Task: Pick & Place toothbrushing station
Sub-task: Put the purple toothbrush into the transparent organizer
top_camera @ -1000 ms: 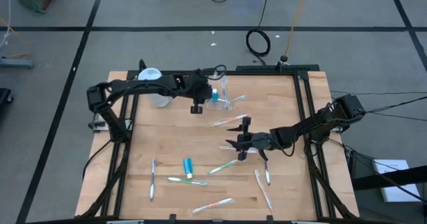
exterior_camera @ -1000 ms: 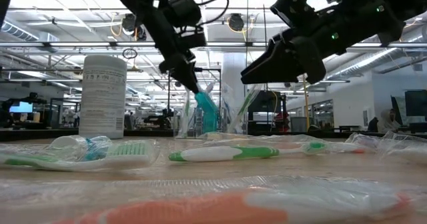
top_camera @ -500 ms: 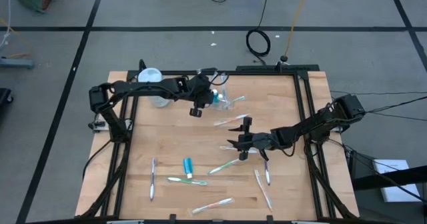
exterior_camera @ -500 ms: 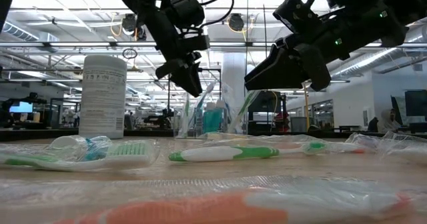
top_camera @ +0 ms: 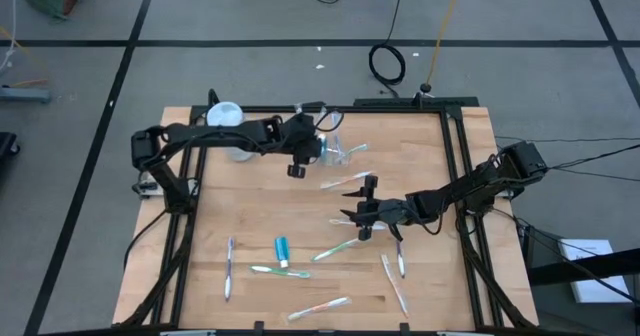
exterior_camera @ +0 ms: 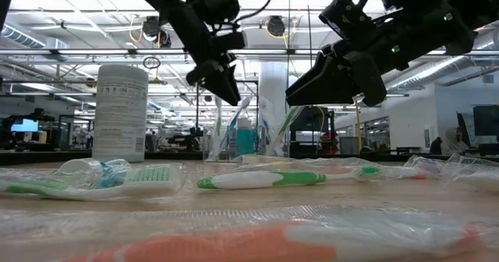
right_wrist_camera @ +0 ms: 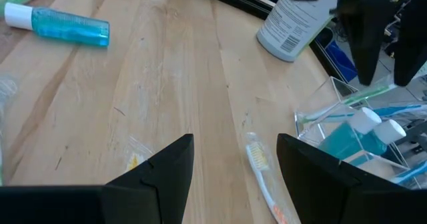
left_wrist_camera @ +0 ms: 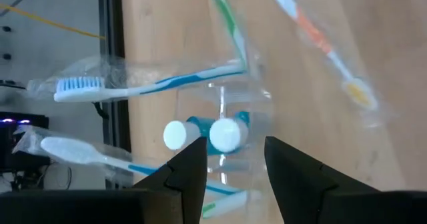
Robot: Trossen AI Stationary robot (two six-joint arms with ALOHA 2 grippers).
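toothpaste tube [left_wrist_camera: 223, 132] dropped into clear cup [top_camera: 335, 148] a moment earlier; left gripper [top_camera: 297, 164] had since spread and lifted clear, empty. right gripper [top_camera: 362, 221] hovered half open mid-table, holding nothing. one placement looked complete.

Left end effector [top_camera: 296, 166] beside clear cup [top_camera: 330, 148]

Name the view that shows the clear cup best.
Left wrist view: the clear cup fills the centre, showing two white-capped tubes inside. Right wrist shows it at one edge, low view far behind wrapped brushes, high view only as a small glint.
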